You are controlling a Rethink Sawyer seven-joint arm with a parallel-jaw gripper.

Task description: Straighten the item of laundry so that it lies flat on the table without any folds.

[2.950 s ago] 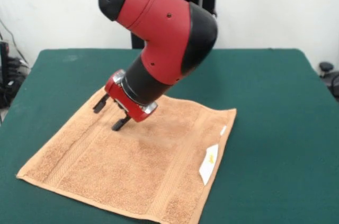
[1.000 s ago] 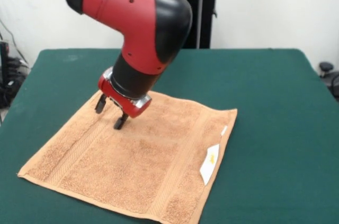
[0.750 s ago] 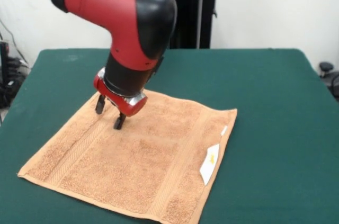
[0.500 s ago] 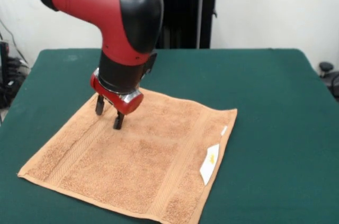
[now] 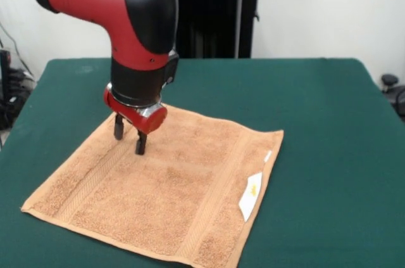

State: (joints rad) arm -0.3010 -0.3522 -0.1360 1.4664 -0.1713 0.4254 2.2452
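probably a lab: bare white wall [image 5: 316, 8], green felt table [image 5: 316, 122], red robot arm [image 5: 114, 8].

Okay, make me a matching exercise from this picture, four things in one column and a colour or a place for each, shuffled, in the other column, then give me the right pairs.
Column one:
1. towel
2. table
3. care tag
4. end effector

Column two:
A. dark green
B. white, at the towel's right-hand edge in the front view
C. over the towel's far left part, fingers apart
D. orange-tan, spread out flat

Pairs: 1-D, 2-A, 3-B, 4-C
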